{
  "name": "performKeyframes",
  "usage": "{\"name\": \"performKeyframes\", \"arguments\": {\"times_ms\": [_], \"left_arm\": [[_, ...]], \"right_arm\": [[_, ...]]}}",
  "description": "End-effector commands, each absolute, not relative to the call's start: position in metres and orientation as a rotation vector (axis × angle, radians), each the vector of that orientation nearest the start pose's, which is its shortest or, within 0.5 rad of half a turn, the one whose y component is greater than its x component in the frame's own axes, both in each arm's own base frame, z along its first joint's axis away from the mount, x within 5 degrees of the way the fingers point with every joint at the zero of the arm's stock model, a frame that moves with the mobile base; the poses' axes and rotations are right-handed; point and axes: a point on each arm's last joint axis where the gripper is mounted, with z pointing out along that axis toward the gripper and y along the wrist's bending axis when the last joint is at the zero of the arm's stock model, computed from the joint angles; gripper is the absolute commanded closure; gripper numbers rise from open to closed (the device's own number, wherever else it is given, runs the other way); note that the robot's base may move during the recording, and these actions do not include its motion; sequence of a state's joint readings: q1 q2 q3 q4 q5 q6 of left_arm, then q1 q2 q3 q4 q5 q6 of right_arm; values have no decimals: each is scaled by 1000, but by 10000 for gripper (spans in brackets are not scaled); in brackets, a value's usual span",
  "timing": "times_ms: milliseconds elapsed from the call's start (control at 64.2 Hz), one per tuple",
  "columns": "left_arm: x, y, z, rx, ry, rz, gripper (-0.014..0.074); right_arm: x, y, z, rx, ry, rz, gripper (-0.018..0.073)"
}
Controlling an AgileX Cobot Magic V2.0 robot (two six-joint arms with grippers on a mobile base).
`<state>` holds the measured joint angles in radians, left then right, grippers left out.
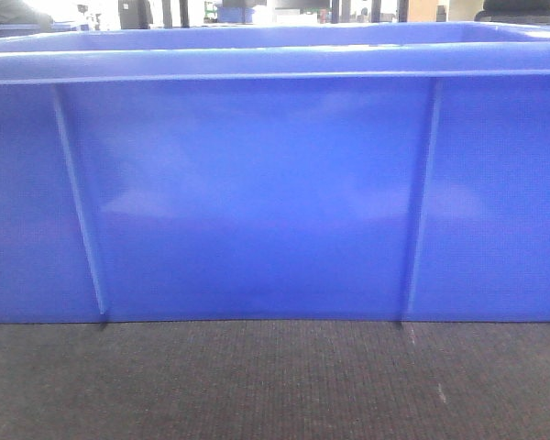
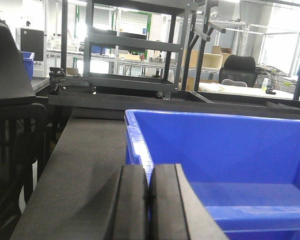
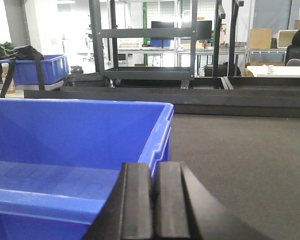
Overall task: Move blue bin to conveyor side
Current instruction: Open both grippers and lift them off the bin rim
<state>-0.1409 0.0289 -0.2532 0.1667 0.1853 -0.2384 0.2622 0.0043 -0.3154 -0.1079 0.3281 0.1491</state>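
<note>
The blue bin (image 1: 257,202) fills the front view, standing on the dark grey woven conveyor belt (image 1: 257,385). In the left wrist view my left gripper (image 2: 149,172) is shut, its black pads (image 2: 132,200) together in front of the bin's near left corner, with the bin's empty inside (image 2: 230,145) to the right and belt (image 2: 85,160) to the left. In the right wrist view my right gripper (image 3: 154,170) is shut in front of the bin's near right corner, with the bin's inside (image 3: 65,135) to the left and belt (image 3: 240,160) to the right.
A black edge rail (image 2: 190,102) runs across the far side of the belt, with a black rack (image 2: 135,45) behind it. A dark chair (image 2: 10,100) stands left of the belt. A smaller blue crate (image 3: 35,70) sits far left.
</note>
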Motion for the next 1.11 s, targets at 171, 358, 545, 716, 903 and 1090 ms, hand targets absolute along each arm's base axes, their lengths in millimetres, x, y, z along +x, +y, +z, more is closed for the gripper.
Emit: {"name": "performKeyframes", "arguments": {"times_ms": [171,358,545,716,903,1090], "left_arm": [[40,-3,281,21,1421,-172,605],[40,-3,281,21,1421,-172,605],[40,-3,281,21,1421,-172,605],[40,-3,281,21,1421,-172,605],[40,-3,281,21,1421,-172,605],[40,-3,281,21,1421,-172,605]], "right_arm": [[40,5,266,-97,1507,162,648],[54,4,222,11,1496,122,648],[56,1,217,36,1438,72,648],[56,2,212,22,1500,66,648],[56,2,205,-17,1574,29,648],[56,2,206,-15,1560,30,648]]}}
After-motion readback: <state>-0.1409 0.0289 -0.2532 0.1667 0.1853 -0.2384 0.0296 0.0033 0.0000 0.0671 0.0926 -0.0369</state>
